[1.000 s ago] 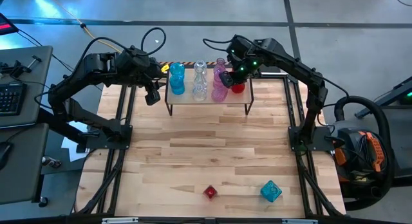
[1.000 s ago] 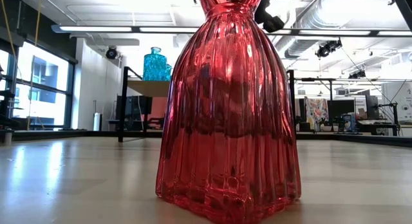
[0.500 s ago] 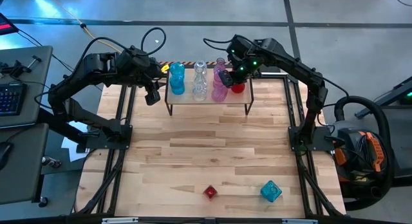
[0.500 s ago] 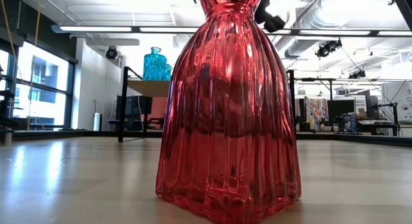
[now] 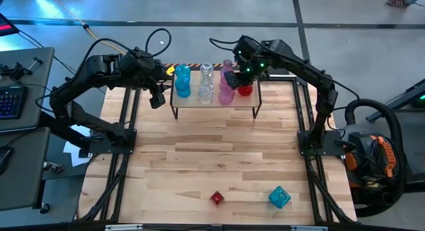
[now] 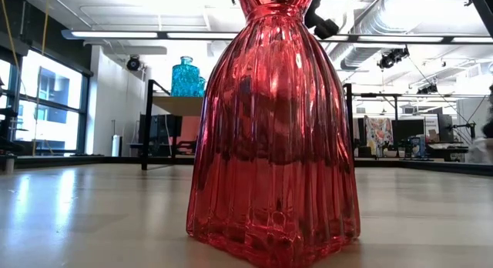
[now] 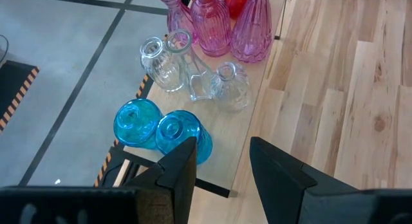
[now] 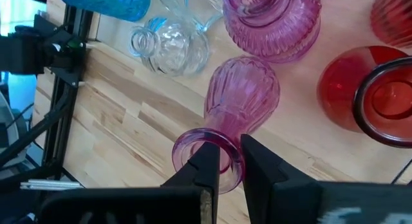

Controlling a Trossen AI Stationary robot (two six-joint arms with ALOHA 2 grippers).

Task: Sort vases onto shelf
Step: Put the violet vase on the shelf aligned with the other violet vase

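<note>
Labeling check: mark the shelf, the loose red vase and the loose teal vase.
shelf point(image 5: 234, 107), high view, bare front edge of top.
loose red vase point(image 5: 216, 198), high view, body centre.
loose teal vase point(image 5: 279, 197), high view, body centre.

A light slatted wood table point(image 5: 219, 158) was seen carrying the shelf point(image 5: 216, 106) at its far edge. 2 vases were left on the near boards: a red vase point(image 5: 216, 198) and a faceted teal vase point(image 5: 279, 197). Teal, clear, pink and red vases were grouped on the shelf top.

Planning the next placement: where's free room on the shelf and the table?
The shelf is crowded along its back: blue vases, clear vases, pink vases. Its front strip is bare. The table lies open between the shelf and the red vase and teal vase.
</note>
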